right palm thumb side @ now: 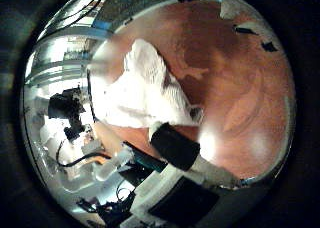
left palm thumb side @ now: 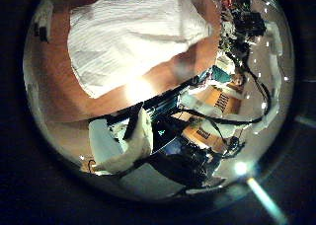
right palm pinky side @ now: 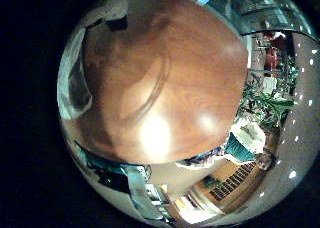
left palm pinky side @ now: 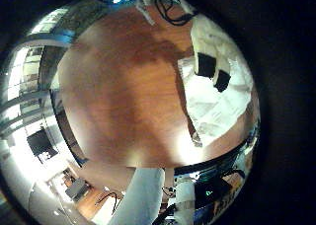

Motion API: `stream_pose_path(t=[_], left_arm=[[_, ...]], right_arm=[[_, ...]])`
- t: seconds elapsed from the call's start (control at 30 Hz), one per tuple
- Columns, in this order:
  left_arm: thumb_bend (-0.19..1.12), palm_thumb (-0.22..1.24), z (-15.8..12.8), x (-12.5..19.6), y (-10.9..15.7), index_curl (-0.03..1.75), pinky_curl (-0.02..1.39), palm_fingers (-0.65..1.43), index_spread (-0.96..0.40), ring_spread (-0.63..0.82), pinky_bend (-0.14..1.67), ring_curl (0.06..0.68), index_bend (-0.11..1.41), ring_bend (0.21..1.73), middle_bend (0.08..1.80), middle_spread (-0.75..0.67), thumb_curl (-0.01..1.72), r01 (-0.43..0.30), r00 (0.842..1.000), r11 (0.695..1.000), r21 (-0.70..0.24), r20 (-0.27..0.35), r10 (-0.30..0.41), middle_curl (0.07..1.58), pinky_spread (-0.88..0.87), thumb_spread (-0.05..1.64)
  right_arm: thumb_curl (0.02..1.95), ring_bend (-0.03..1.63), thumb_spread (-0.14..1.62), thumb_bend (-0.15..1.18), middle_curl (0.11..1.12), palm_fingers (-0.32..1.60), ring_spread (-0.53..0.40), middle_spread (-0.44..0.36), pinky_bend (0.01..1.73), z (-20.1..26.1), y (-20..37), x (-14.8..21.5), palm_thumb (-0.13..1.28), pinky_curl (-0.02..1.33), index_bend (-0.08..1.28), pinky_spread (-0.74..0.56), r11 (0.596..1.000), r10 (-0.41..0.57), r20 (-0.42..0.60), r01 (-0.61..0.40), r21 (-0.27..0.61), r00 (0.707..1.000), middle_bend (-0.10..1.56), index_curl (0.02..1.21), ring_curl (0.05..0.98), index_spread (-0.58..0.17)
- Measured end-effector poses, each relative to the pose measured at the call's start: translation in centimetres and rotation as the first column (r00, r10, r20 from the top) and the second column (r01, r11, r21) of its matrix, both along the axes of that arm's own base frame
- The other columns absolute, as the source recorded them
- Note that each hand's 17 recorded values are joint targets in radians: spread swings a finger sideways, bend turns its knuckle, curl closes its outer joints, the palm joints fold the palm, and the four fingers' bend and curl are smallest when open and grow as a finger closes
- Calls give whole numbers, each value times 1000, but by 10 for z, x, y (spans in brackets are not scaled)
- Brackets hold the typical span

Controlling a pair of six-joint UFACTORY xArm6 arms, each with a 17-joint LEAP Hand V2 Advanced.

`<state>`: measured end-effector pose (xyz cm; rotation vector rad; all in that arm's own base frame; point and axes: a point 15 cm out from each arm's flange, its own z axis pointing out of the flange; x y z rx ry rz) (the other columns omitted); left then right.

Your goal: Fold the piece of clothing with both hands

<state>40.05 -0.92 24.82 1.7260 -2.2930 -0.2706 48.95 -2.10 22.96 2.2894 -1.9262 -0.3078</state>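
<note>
Garment: a finely striped cloth piece of clothing (left palm thumb side: 138, 33), lying on the wooden table (right palm pinky side: 165, 78). In the left thumb side palm view it is spread fairly flat with one straight edge towards the table's bare part. In the right thumb side palm view it is bunched and wrinkled.

Where it lies: towards one side of the table, with a broad stretch of bare wood beside it. It is probably there so that a fold has room to come over.

Left hand (left palm thumb side: 123, 144): a white and black part of it shows, apart from the cloth and off the table's edge, and two of its black-banded fingers show over the garment's upper end. I cannot tell whether its fingers are straight or curled. The garment fills much of its thumb side view, so this palm is close over it.

Right hand (right palm thumb side: 185, 148): one dark finger reaches in to a corner of the garment and seems to touch it there. Whether it pinches the cloth cannot be told.

Other view: from the left little finger side, dark parts of the left hand (left palm pinky side: 207, 65) sit over the garment's upper end.

Stage, as a judgement: no clean fold is visible yet. The hands look placed at the cloth's edges to take hold.
</note>
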Motion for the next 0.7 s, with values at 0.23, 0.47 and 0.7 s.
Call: stream_pose_path(t=[0.23, 0.47, 0.7], left_arm=[[-20, 360, 7, -19, -8, 419, 695, 49, 26, 56, 518, 363, 165, 902, 192, 224, 323, 22, 1000, 1000, 0, 7, -22, 430, 22, 1140], [-20, 361, 8, -37, -12, 389, 657, 72, 27, 59, 507, 346, 166, 883, 190, 222, 321, 34, 999, 999, -13, -6, -34, 404, 42, 1140], [-20, 363, 3, -47, -14, 369, 631, 84, 27, 60, 506, 334, 164, 880, 190, 214, 319, 42, 999, 999, -12, -23, -42, 387, 49, 1141]], right_arm=[[303, 939, 1135, -31, 501, 280, -169, -111, 653, -24, 15, -15, 319, 412, 263, 17, 999, 33, -67, -33, 1, 997, 582, 520, 382, -307], [307, 1003, 1086, -18, 485, 428, -173, -85, 638, -50, 33, -24, 353, 368, 174, 34, 997, 72, -133, -74, -6, 989, 582, 468, 371, -276], [341, 1143, 1093, 4, 557, 1183, -248, -209, 890, -62, 43, -35, 495, 394, 254, -309, 995, 92, -192, -96, -9, 977, 777, 491, 412, -345]])
